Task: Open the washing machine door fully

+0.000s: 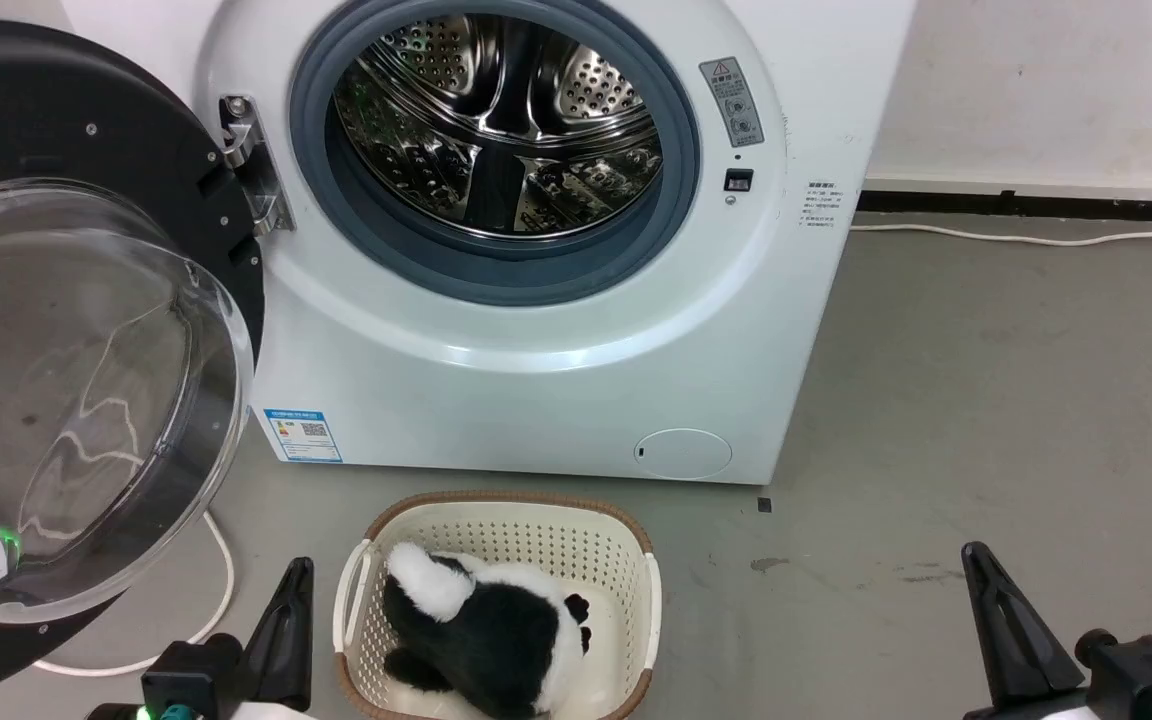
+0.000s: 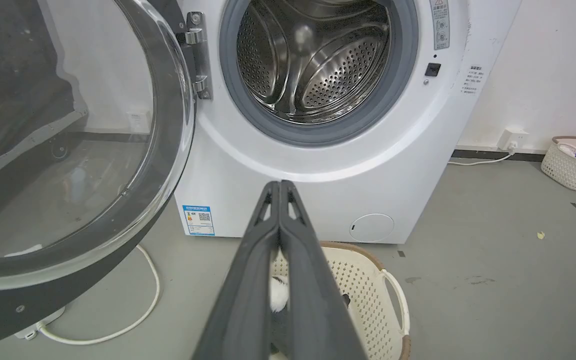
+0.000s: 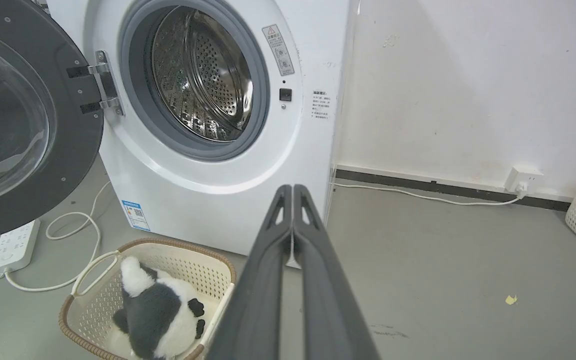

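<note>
The washing machine door [image 1: 66, 390], a black disc with a bulging clear glass bowl, stands swung wide to the left on its metal hinge [image 1: 254, 165], baring the steel drum [image 1: 496, 125]. The same door [image 2: 63, 140] takes up the left of the left wrist view, and the door [image 3: 13, 115] is at the far left of the right wrist view. My left gripper [image 1: 298, 572] is low at the bottom left, shut and holding nothing, just right of the door's lower rim. My right gripper [image 1: 972, 552] is at the bottom right, shut and empty, far from the door.
A cream laundry basket [image 1: 636, 545] with a black-and-white plush toy [image 1: 491, 635] sits on the grey floor before the machine, between my grippers. A white cable [image 1: 221, 570] and power strip [image 3: 13, 247] lie under the door. Another basket [image 2: 575, 162] stands by the right wall.
</note>
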